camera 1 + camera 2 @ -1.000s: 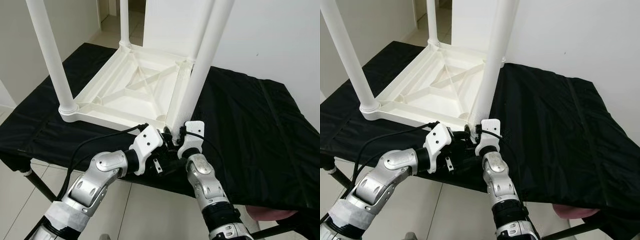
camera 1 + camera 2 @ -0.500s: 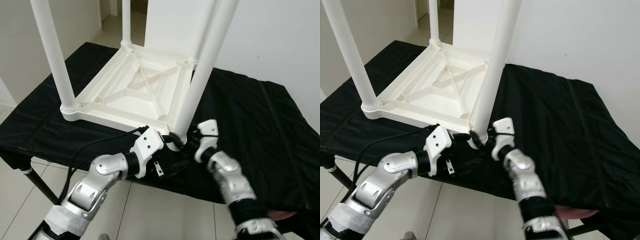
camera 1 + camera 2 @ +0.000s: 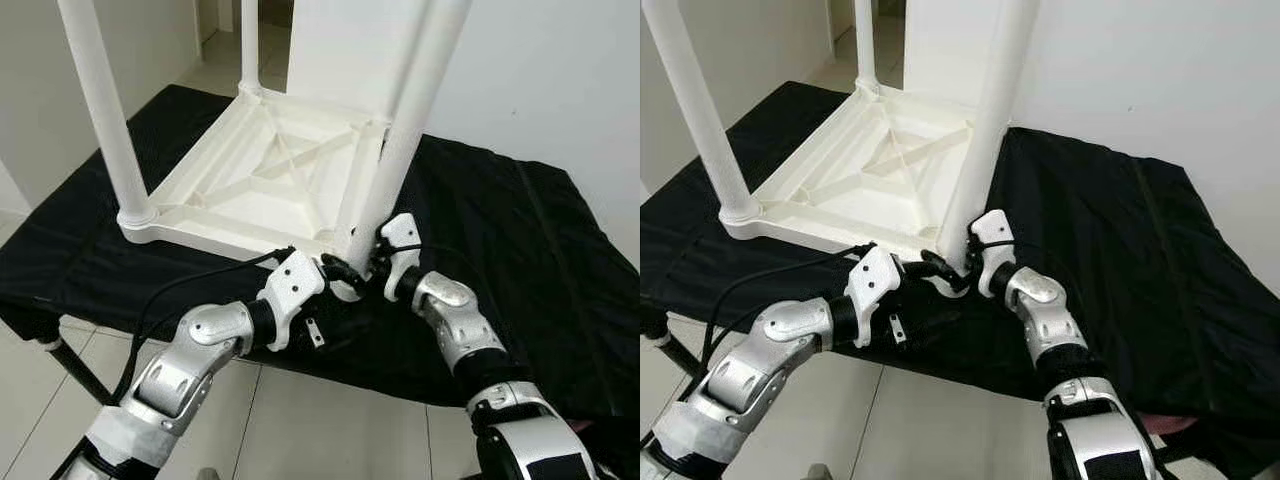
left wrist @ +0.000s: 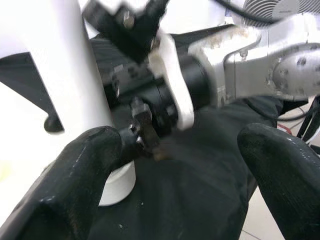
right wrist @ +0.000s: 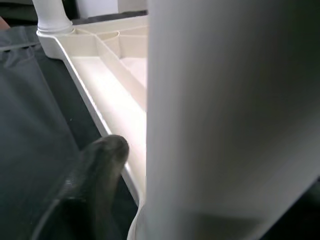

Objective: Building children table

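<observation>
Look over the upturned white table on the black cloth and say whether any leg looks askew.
The near leg leans toward the robot's right, while the other two legs stand straighter. Its foot sits at the tabletop's near corner, with the left gripper and right gripper on either side.

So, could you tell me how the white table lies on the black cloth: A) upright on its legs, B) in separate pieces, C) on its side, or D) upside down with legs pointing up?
D: the table rests top-down on the black cloth, its ribbed underside facing up and its legs standing upward.
</observation>
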`<state>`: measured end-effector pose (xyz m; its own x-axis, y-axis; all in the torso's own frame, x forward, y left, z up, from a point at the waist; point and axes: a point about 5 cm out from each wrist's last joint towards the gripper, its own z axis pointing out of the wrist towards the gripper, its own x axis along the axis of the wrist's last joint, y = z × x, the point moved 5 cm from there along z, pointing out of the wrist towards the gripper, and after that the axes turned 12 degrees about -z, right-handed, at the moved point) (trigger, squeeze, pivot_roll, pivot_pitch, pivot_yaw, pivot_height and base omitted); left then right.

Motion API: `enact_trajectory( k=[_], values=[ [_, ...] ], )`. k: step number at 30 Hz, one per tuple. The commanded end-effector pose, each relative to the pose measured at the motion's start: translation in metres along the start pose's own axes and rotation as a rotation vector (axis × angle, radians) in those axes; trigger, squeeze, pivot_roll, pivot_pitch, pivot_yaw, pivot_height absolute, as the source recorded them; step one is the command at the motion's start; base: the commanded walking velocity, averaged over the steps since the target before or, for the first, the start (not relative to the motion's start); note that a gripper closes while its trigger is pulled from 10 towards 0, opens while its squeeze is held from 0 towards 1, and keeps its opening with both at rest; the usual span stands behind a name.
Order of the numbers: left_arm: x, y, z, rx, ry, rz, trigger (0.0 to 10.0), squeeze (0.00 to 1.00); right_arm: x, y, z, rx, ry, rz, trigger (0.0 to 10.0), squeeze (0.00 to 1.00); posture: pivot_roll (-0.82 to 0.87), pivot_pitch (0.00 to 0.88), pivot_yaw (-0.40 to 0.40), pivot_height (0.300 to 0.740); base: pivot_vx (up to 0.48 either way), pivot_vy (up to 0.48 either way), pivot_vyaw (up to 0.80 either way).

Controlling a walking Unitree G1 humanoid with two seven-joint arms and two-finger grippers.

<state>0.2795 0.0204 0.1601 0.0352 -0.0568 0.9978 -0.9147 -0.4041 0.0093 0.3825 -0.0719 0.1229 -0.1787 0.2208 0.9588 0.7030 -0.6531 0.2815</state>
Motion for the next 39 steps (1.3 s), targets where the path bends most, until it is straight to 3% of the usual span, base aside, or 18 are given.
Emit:
enact_trajectory(
  k=[1,8,15,16,23,28,34,39],
  values=[
    [0.004,0.001,0.003,-0.016,0.0,0.007,10.0,0.0,0.001,-0.009,0.011,0.031,-0.002,-0.001,0.0,0.0,0.0,0.0,-0.082,0.74,0.0,0.0,0.0],
    [0.008,0.0,0.004,-0.02,0.006,0.009,10.0,0.0,-0.001,-0.011,0.011,0.036,0.009,0.019,0.0,0.0,0.0,0.0,-0.072,0.74,0.0,0.0,0.0],
    [0.005,0.004,0.005,-0.041,-0.005,0.005,10.0,0.0,-0.008,-0.003,-0.001,-0.017,0.023,0.038,0.0,0.0,-0.02,0.0,-0.056,0.74,0.0,0.0,0.0],
    [0.004,0.005,0.005,-0.047,-0.006,0.001,10.0,0.0,-0.008,0.003,-0.004,-0.087,0.024,0.041,10.0,0.0,-0.02,0.0,-0.059,0.74,0.0,0.0,0.0],
    [0.004,0.005,0.006,-0.047,-0.004,-0.004,10.0,0.0,-0.011,0.025,-0.009,-0.367,-0.059,0.054,10.0,0.0,-0.02,0.0,-0.069,0.74,0.0,0.0,0.0],
    [0.004,0.006,0.006,-0.045,-0.003,-0.005,10.0,0.0,-0.017,0.028,-0.013,-0.51,-0.107,0.115,10.0,0.0,-0.02,0.0,-0.078,0.74,0.0,0.0,0.0],
    [0.002,0.008,0.005,-0.045,-0.006,-0.004,10.0,0.0,-0.013,0.01,-0.021,-0.735,-0.144,0.086,10.0,0.0,-0.01,0.0,-0.086,0.74,0.0,0.0,0.0],
    [0.002,0.008,0.005,-0.046,-0.006,-0.006,10.0,0.0,-0.006,0.0,-0.016,-0.738,-0.129,0.092,10.0,0.0,-0.01,0.0,-0.089,0.74,0.0,0.0,0.0]
  ],
)
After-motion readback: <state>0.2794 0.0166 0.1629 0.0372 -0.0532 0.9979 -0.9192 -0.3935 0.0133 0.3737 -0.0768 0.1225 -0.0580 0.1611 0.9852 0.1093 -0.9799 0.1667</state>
